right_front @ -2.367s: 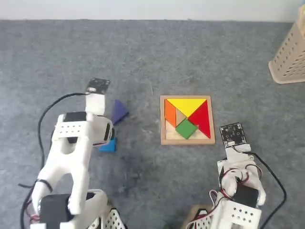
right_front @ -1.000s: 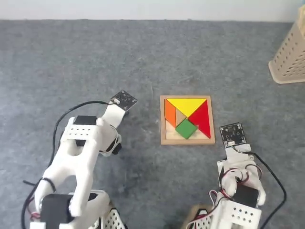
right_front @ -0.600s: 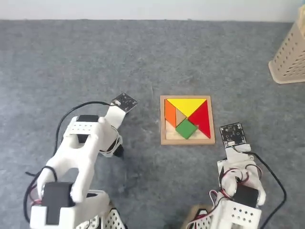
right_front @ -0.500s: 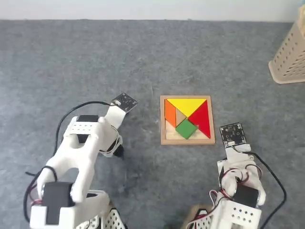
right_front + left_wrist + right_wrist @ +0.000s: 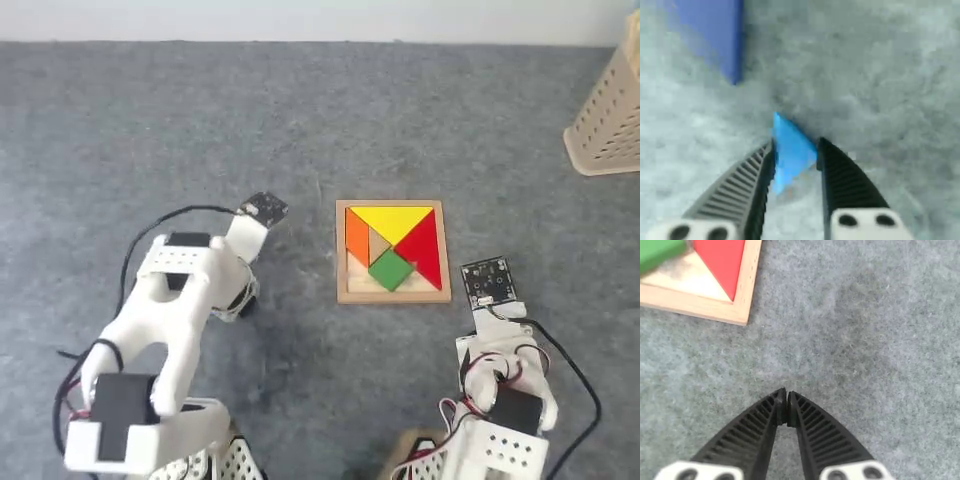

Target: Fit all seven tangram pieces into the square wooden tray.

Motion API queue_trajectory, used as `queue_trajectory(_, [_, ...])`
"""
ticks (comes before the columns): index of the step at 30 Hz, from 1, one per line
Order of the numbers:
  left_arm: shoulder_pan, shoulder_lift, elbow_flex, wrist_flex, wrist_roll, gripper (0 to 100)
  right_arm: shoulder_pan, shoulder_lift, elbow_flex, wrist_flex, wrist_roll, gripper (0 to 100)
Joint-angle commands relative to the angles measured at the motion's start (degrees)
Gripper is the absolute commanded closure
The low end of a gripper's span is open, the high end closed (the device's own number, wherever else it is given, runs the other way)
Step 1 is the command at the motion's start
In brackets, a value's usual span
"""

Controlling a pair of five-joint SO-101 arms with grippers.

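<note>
While the left tool (image 5: pixel 794 147) is narrowed onto a light blue piece (image 5: pixel 790 157), its 2 ribbed fingers (image 5: pixel 757 175) pressing the piece's opposite sides with 1 pointed corner sticking out past the tips, a dark blue piece (image 5: pixel 715 35) lies flat on the grey bench (image 5: pixel 300 120) a little beyond it, apart from both the tool and the light blue piece. From above, the left arm (image 5: pixel 180 290) bends over the near left part of the bench and covers that spot. The square wooden tray (image 5: pixel 392 297) sits to the right of this arm, near the middle of the bench and apart from it. In the tray lie 4 coloured pieces: a yellow triangle (image 5: pixel 392 222) along the far side, an orange piece (image 5: pixel 356 240) on the left, a red triangle (image 5: pixel 425 250) on the right and a green square (image 5: pixel 391 268) turned on its corner at the near middle. Pale wood shows between them and along the near edge (whether the small tan patch in the centre is a piece or bare tray floor I cannot tell). The right arm (image 5: pixel 500 390) stands at the near right, and the right tool (image 5: pixel 786 397) is pinched fully together, tips touching with nothing between them, over bare bench just near of the tray's near right corner. A beige perforated container (image 5: pixel 610 110) stands at the far right edge.
</note>
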Motion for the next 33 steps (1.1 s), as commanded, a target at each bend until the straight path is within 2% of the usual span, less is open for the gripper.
queue_trajectory(1, [0.18, 0.0, -7.34, 5.71, -0.09, 90, 0.75, -0.84, 1.05, 0.57, 0.44, 99.1])
queue_trajectory(6, [1.67, 0.0, -12.44, 9.41, 0.0, 90, 0.75, -0.84, 1.05, 0.57, 0.44, 99.1])
queue_trajectory(14, [4.04, 0.44, -11.56, 7.47, 2.81, 90, 0.75, -0.84, 1.05, 0.57, 0.44, 99.1])
queue_trajectory(19, [-1.58, 0.62, -9.8, 2.73, -0.09, 90, 0.48, -0.84, 1.05, 0.57, 0.44, 99.1])
queue_trajectory(23, [-6.77, 0.62, -8.31, 0.0, -2.29, 83, 0.48, -0.84, 1.05, 0.57, 0.44, 99.1])
queue_trajectory(27, [-6.95, 0.53, -6.02, -0.09, -5.1, 82, 0.66, -0.84, 1.05, 0.57, 0.44, 99.1])
queue_trajectory(33, [-5.01, 0.62, -4.53, -0.18, -5.19, 82, 0.66, -0.84, 1.05, 0.57, 0.44, 99.1])
